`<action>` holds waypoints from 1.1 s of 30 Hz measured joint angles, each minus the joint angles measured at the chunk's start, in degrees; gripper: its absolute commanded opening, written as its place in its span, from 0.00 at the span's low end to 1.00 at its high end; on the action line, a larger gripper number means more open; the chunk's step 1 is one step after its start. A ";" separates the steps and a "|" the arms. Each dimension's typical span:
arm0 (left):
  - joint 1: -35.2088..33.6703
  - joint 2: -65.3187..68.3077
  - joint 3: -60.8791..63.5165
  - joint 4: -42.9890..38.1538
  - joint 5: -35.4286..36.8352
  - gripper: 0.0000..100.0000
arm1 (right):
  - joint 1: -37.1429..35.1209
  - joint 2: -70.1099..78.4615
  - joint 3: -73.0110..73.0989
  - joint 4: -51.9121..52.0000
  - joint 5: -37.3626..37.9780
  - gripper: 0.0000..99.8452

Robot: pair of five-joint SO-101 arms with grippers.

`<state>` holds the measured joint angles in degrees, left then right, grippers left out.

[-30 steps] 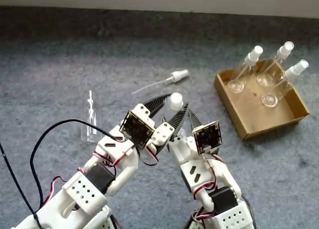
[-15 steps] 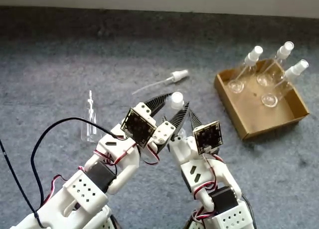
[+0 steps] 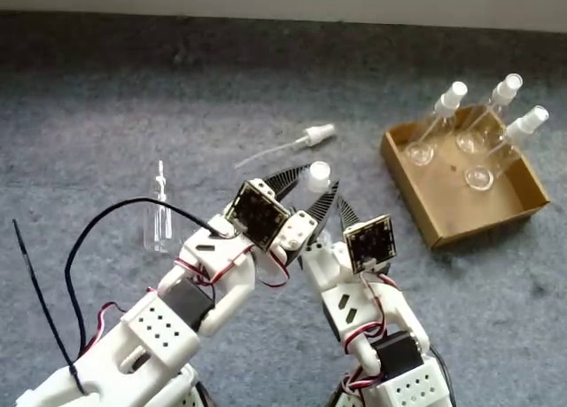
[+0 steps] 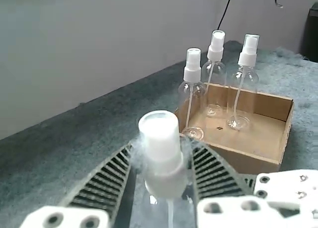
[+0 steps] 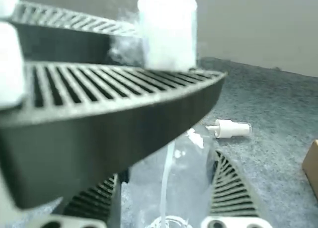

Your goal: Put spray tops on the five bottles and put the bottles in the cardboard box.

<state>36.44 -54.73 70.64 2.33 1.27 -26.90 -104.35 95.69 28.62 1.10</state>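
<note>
Two claws meet on one bottle near the middle of the table point(image 3: 106, 114). The left claw point(image 4: 161, 163) is closed on the white spray top point(image 4: 159, 138), a ribbed finger on each side. The right claw point(image 5: 166, 173) grips the held bottle point(image 5: 174, 186) lower down, round its clear body. One loose spray top point(image 3: 314, 135) lies just beyond them. One bare bottle point(image 3: 159, 216) sits well apart on the left arm's side. Three capped bottles point(image 3: 438, 123) stand upright in the cardboard box point(image 3: 461, 225) on the right arm's side.
</note>
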 measured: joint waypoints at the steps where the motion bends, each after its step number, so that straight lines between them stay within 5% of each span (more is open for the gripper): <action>1: 0.00 1.05 -0.44 -0.18 0.00 0.01 | 0.00 0.00 0.00 0.09 0.00 0.10; 33: -1.14 3.69 -1.58 0.09 0.44 0.11 | 0.00 -0.09 0.00 0.00 0.09 0.10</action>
<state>35.30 -51.03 69.05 2.42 1.71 -26.90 -104.44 95.69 28.62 1.19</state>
